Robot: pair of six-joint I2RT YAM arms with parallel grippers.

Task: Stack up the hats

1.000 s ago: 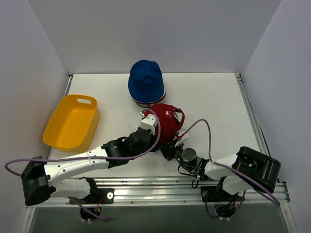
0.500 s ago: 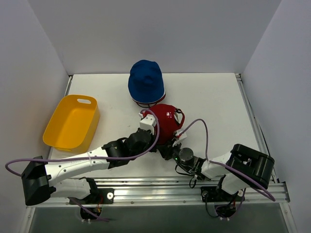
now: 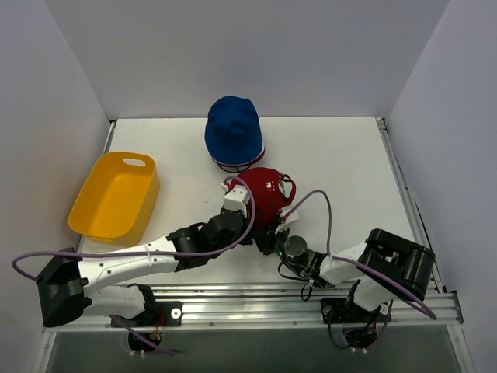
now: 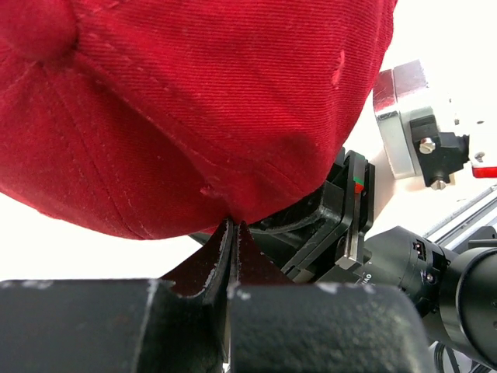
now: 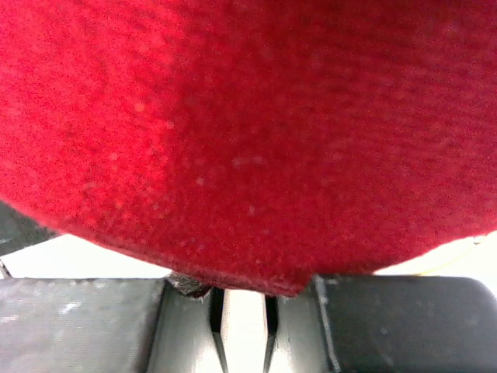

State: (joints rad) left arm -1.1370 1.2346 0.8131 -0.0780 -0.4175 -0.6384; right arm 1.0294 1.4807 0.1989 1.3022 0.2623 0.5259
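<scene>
1. Over the past second the right arm has drawn its elbow in slightly toward the middle of the table [image 3: 342, 155], and its purple cable has shifted with it. The red baseball cap [image 3: 266, 194] has barely shifted.
2. We see the left gripper [image 4: 233, 229] pinched fully closed on the cap's near rim, with a fold of red fabric drawn to a point between its fingertips.
3. The right gripper [image 5: 242, 299] is nearly closed. Only a thin slit shows between its fingers, and the cap's edge is caught at the tips just beside the other grip.
4. The cap sits near the table's centre, just in front of the blue hat [image 3: 233, 132] and almost touching it. White and dark red edging peeks from under the blue hat's near side.
5. We judge that the two side-by-side grips on one rim keep the soft crown from collapsing, so the cap can be carried back and lowered over the blue hat.
6. The yellow tub [image 3: 93, 210] stands well apart on the left and plays no part.
</scene>
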